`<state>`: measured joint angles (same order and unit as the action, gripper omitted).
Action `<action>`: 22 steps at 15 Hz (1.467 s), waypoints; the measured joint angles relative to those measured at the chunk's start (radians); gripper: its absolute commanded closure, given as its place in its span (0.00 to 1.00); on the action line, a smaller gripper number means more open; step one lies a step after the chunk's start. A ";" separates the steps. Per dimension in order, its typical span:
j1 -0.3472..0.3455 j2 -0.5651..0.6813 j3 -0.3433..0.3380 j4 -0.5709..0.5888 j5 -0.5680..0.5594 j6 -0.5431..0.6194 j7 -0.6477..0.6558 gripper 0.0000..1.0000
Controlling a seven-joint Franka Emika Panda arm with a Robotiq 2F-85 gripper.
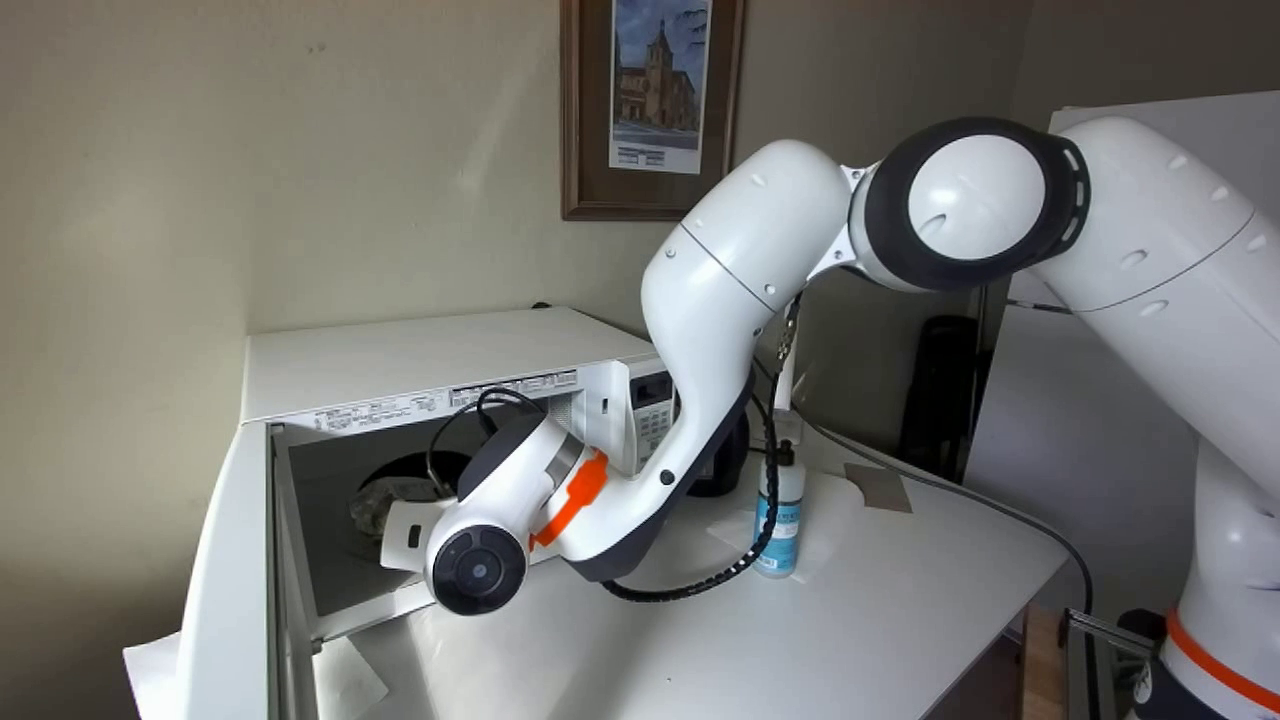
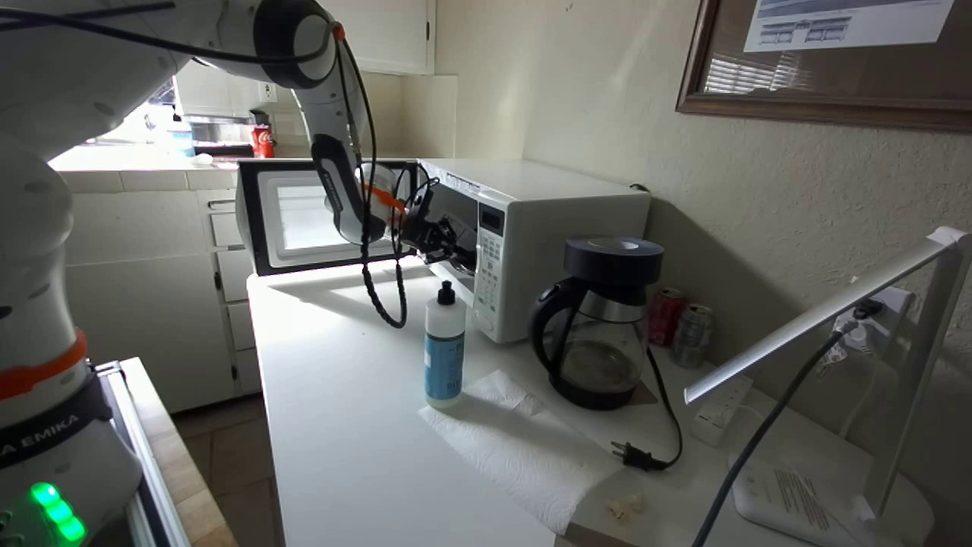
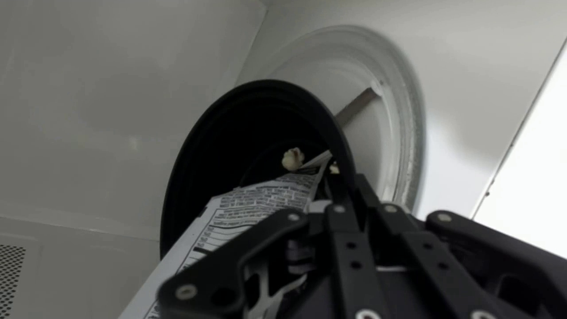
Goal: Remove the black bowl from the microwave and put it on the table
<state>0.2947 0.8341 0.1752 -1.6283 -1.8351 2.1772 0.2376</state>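
gripper (image 3: 351,184) clenched on bowl (image 3: 241,137) rim, bag (image 3: 248,208) in bowl | contact with plate (image 3: 409,133) unclear, bowl inside microwave (image 2: 550,228) | done, by the look of it: grasp made, door (image 1: 225,580) swung wide | left, 2 steps: bring out, set on table (image 2: 349,425)

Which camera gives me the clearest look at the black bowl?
The wrist view: it looks into the black bowl, showing much of its rim and inside. In an exterior view, only a dark part shows inside the microwave beside the arm. In an exterior view, I can't separate it from the end effector.
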 measured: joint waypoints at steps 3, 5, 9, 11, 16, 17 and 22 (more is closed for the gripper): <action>0.003 -0.021 0.023 -0.016 0.002 0.000 0.007 0.98; 0.003 -0.051 0.042 -0.045 0.013 0.000 0.034 0.98; 0.002 -0.151 0.084 -0.181 0.098 0.000 0.079 0.98; 0.003 -0.217 0.098 -0.278 0.157 -0.007 0.104 0.98; 0.011 -0.418 0.160 -0.548 0.347 -0.060 0.158 0.98; 0.016 -0.461 0.176 -0.598 0.401 -0.080 0.164 0.98; 0.055 -0.651 0.247 -0.816 0.786 -0.191 0.204 0.98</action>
<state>0.3500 0.1826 0.4218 -2.4441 -1.0488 1.9865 0.4420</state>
